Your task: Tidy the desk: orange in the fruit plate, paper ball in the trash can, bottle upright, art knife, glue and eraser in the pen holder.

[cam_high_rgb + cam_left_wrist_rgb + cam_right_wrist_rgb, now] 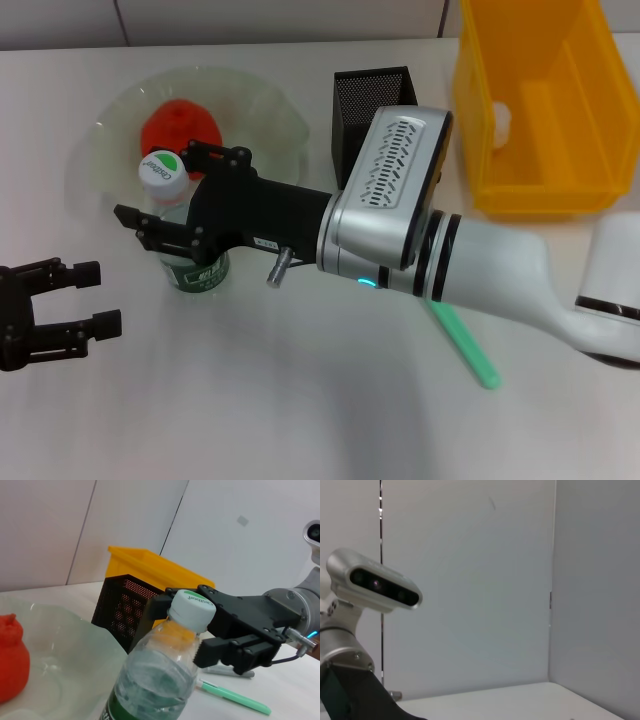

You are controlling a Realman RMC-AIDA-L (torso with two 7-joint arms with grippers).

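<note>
The bottle [185, 225] stands upright on the worktop [300, 400] just in front of the plate [100, 150], where the orange [178, 125] lies. The right pincer [175, 195] reaches across with its fingers spread on either side of the bottle's neck, not clamping it. The left pincer [95, 297] hovers open near the worktop's left edge. A green knife [462, 345] lies under the right arm, the holder [372, 115] beside the yellow bin [540, 110].
</note>
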